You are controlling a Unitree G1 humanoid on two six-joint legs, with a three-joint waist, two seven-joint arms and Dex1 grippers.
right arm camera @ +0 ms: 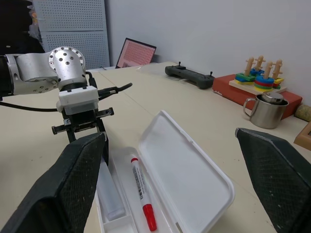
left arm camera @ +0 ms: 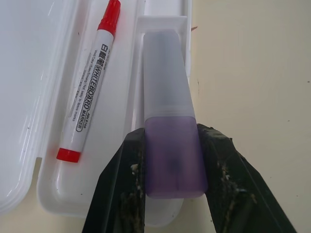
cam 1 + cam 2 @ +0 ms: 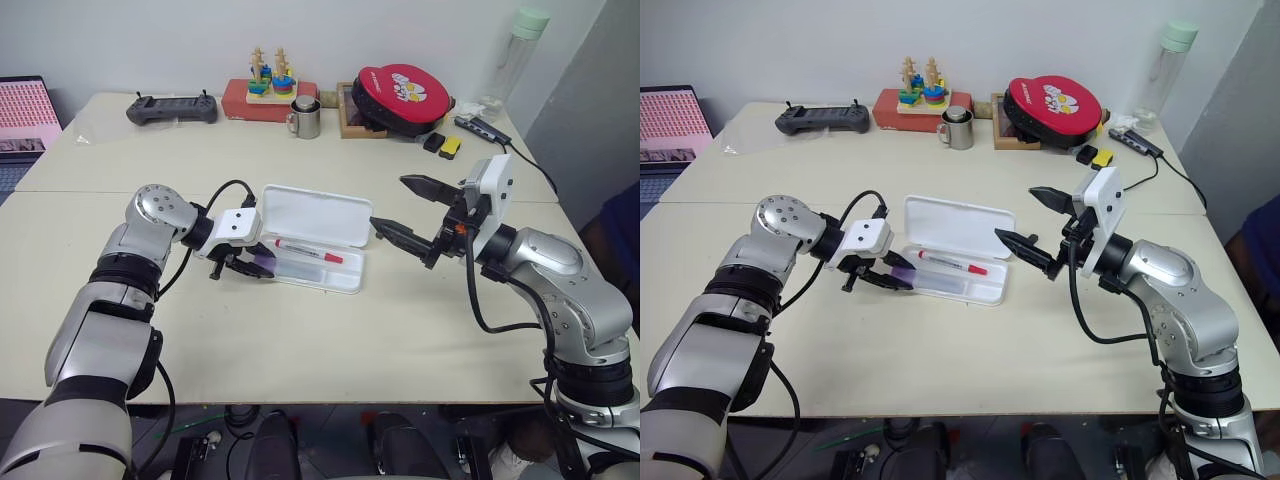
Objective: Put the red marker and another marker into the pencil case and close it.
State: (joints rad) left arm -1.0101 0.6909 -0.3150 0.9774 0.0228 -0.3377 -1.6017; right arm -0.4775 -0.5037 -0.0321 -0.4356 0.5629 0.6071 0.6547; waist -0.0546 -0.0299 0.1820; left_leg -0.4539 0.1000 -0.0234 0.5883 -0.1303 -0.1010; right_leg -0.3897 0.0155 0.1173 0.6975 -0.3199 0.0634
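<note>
From my seat the pencil case (image 3: 318,238) sits open mid-table, lid (image 3: 315,214) tipped back on the far side, tray toward the near edge. The red marker (image 3: 309,250) is already lying flat in the tray, along the far channel next to the hinge, red cap pointing right.

My left tool (image 3: 243,267) is clamped on the purple marker (image 2: 171,145), fingers (image 2: 121,189) pinching its tinted end from both sides. In the left wrist view the marker's clear cap end runs along the near channel of the tray, parallel to the red one and just beside it, with a thin rib between them. The gripped end is just inside the tray's left short rim, so the fingers are right at that edge; I can't tell whether the marker is touching the tray floor.

My right tool (image 3: 405,212) hovers spread wide just off the case's right end, one finger by the lid's right edge, the other farther off over bare table, touching nothing.

Room-wise: bare table (image 3: 300,340) all along the near side of the case and to its left. The far side is busier: a steel mug (image 3: 305,118), a controller (image 3: 171,108), a stacking toy (image 3: 270,78) and a red round pouch (image 3: 402,92), all well apart from the case.
</note>
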